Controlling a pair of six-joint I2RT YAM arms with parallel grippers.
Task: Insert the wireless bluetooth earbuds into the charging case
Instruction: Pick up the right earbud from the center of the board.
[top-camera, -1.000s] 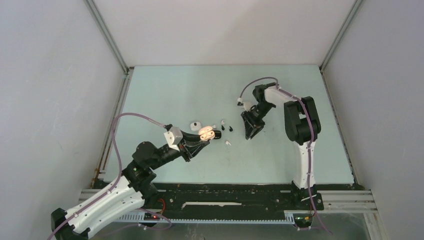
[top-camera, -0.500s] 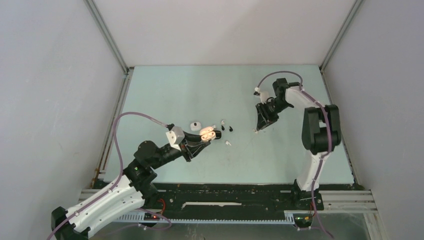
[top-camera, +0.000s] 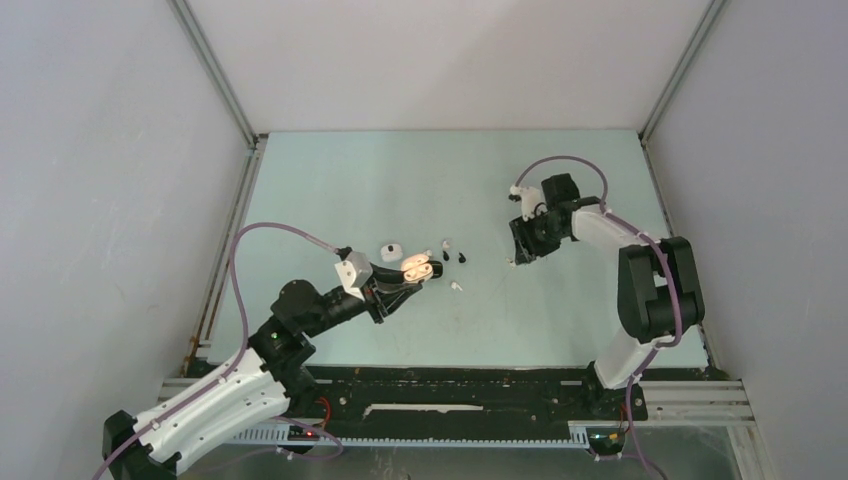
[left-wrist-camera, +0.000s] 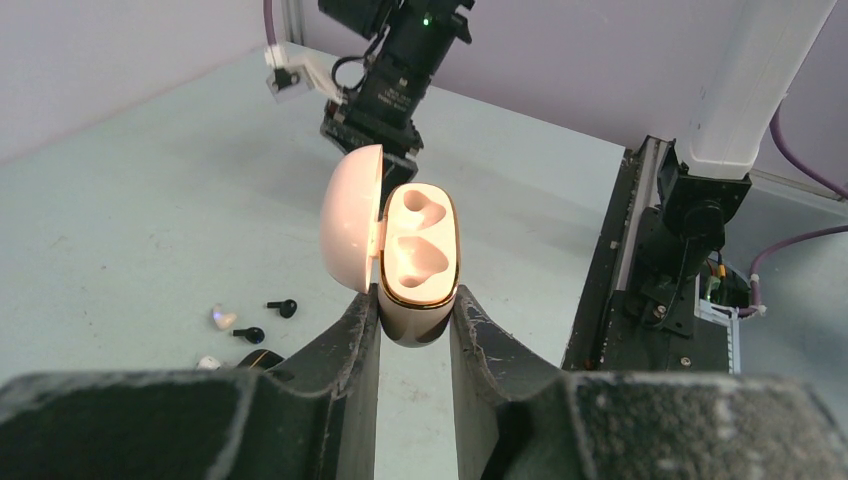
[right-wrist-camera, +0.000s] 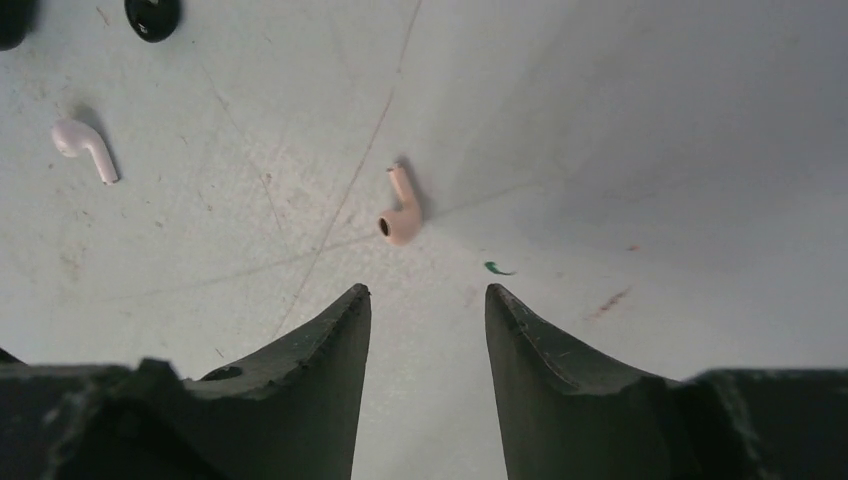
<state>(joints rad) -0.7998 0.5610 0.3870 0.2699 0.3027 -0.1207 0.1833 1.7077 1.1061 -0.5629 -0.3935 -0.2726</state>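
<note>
right pincer (right-wrist-camera: 427, 295): fingers apart, nothing between them, low over the table (right-wrist-camera: 650, 150)
pink earbud (right-wrist-camera: 402, 213): flat on the table just ahead of the right tips, slightly off the gap's centre line, not between the fingers yet
long axis: stem points away from the pincer, head nearer the tips, so it lies roughly across the closing line
nearer arm: right one, easily
left pincer (left-wrist-camera: 413, 305): clamped on the open charging case (left-wrist-camera: 420, 250), both sockets empty, well away from that bud
next move, my guess: creep forward, shift sideways a touch, drop, then close
</note>
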